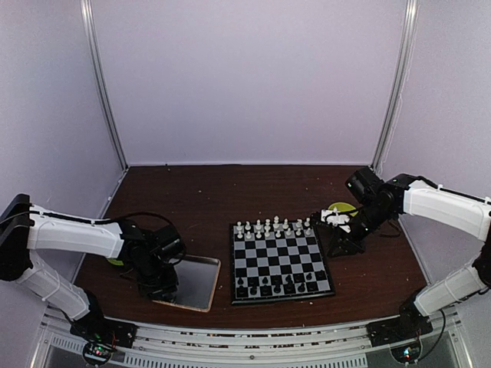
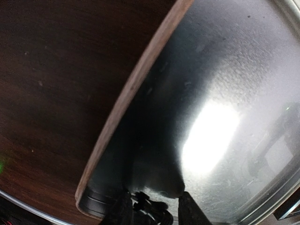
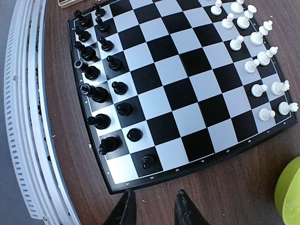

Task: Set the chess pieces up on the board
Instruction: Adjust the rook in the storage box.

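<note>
Left gripper (image 1: 159,288) is held low over the metal tray (image 1: 198,280) at the near edge of the table (image 1: 230,192); fingers (image 2: 123,212) apart, dark shape (image 2: 151,206) between, grip cannot be told. Board (image 1: 280,261) is laid beside the tray: black chess pieces (image 3: 98,93) along near edge, white chess pieces (image 3: 257,38) along far edge. Right gripper (image 3: 154,201) is held off the board's right edge, jaws apart, nothing between.
</note>
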Motion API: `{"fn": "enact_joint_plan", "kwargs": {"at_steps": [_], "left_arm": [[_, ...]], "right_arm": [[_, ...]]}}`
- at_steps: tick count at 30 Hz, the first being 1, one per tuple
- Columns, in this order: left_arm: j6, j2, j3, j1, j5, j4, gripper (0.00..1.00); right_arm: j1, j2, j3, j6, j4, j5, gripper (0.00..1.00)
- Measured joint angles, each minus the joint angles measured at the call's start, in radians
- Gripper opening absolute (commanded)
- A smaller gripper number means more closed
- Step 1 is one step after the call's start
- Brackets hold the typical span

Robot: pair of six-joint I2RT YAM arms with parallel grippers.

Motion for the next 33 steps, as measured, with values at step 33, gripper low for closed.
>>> {"fn": "enact_joint_plan", "kwargs": {"at_steps": [33], "left_arm": [[0.39,0.211,0.191,-0.101,0.029,-0.085,0.27]], "right_arm": [[0.0,0.013,0.0,0.0,-0.006,0.005,0.29]]}}
